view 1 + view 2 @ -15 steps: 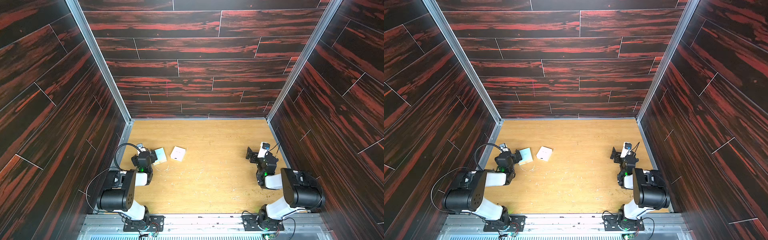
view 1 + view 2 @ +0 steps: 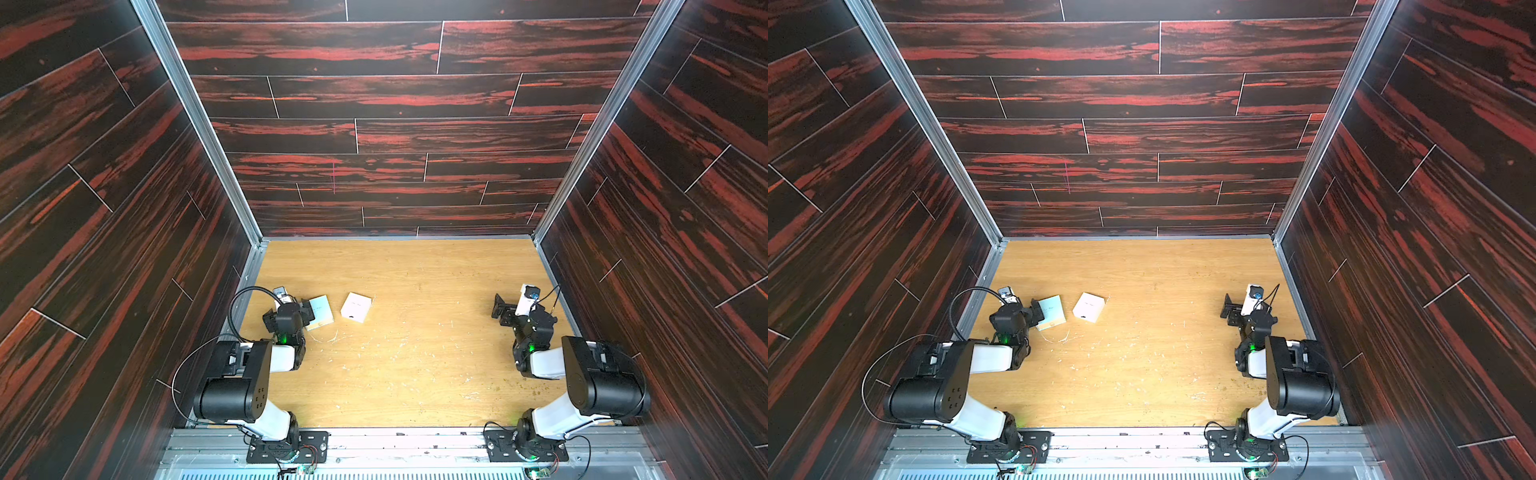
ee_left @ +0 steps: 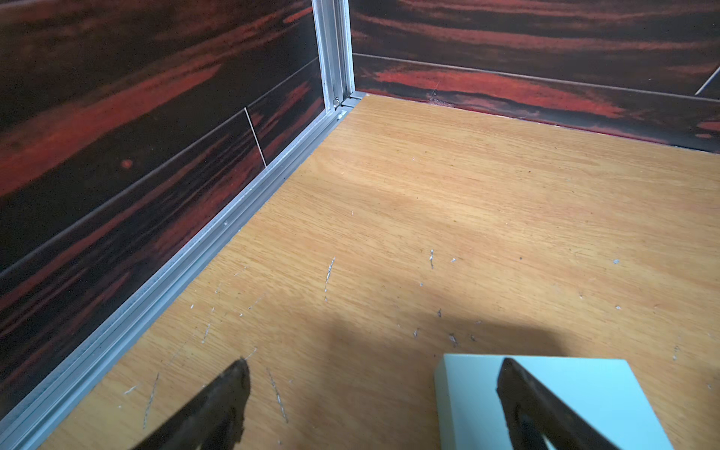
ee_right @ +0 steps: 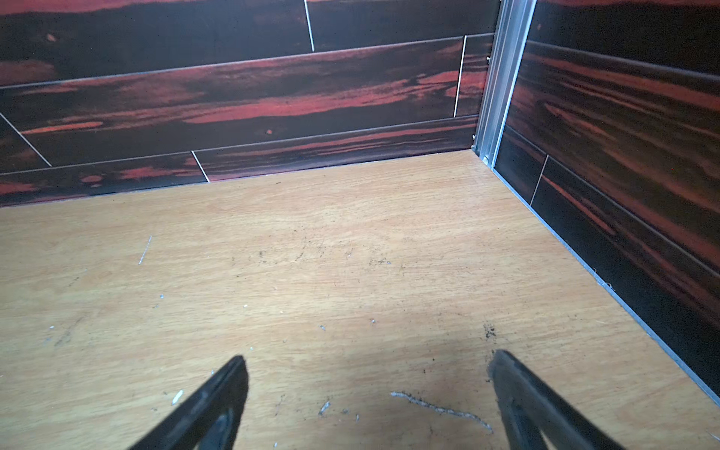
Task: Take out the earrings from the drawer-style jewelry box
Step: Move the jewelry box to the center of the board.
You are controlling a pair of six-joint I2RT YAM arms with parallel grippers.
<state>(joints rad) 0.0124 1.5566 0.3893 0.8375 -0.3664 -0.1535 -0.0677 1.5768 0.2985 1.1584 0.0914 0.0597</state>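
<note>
The drawer-style jewelry box point(image 2: 356, 306) point(image 2: 1089, 307) is a small white box lying shut on the wooden floor, left of centre, with a small dark notch on its near end. The earrings are hidden. My left gripper point(image 2: 291, 310) point(image 2: 1017, 311) point(image 3: 374, 362) stands open just left of the white box and holds nothing. One of its fingers point(image 3: 522, 393) hangs over a flat pale teal box point(image 2: 322, 311) point(image 3: 467, 389). My right gripper point(image 2: 524, 313) point(image 2: 1252, 313) point(image 4: 368, 356) is open over bare floor at the right, far from both boxes.
Dark red-streaked wall panels enclose the wooden floor point(image 2: 415, 353) on three sides. An aluminium rail point(image 3: 195, 257) runs along the left wall close to my left gripper. The right wall's edge point(image 4: 623, 307) is close to my right gripper. The floor is scratched.
</note>
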